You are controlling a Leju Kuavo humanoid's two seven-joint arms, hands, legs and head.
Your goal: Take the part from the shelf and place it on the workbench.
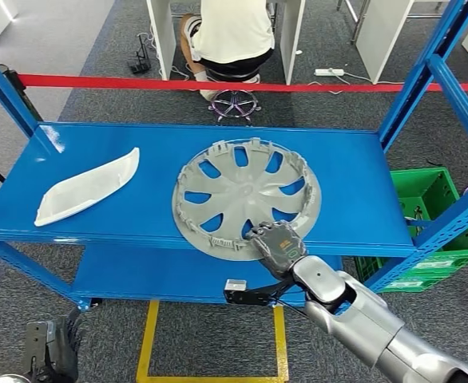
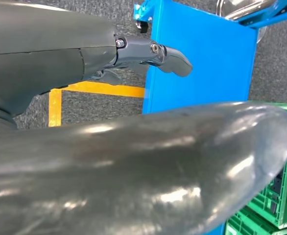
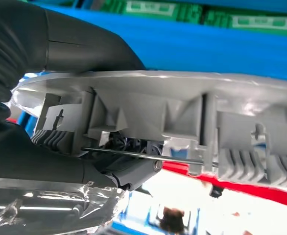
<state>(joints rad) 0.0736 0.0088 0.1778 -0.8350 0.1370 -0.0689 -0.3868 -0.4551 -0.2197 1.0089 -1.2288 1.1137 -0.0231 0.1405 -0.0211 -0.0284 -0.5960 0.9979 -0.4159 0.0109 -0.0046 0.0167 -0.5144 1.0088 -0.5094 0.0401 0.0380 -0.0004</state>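
A grey wheel cover (image 1: 243, 195) lies flat on the blue shelf (image 1: 352, 175), its near rim at the front edge. My right hand (image 1: 278, 246) reaches over that edge and grips the near rim. In the right wrist view the ribbed rim (image 3: 194, 112) sits between the thumb and the dark fingers (image 3: 35, 156) of the hand. A white curved part (image 1: 90, 187) lies on the shelf's left side, apart from the wheel cover. My left hand (image 1: 55, 347) hangs low at the left, holding nothing, a finger (image 2: 153, 53) stretched out straight.
Blue uprights frame the shelf on both sides. A green crate (image 1: 436, 199) stands on the floor to the right, also seen as a green crate (image 2: 278, 196) from the left wrist. Red tape (image 1: 129, 82) runs behind the shelf, with a seated person (image 1: 235, 32) beyond it. Yellow floor lines (image 1: 147, 339) mark the ground below.
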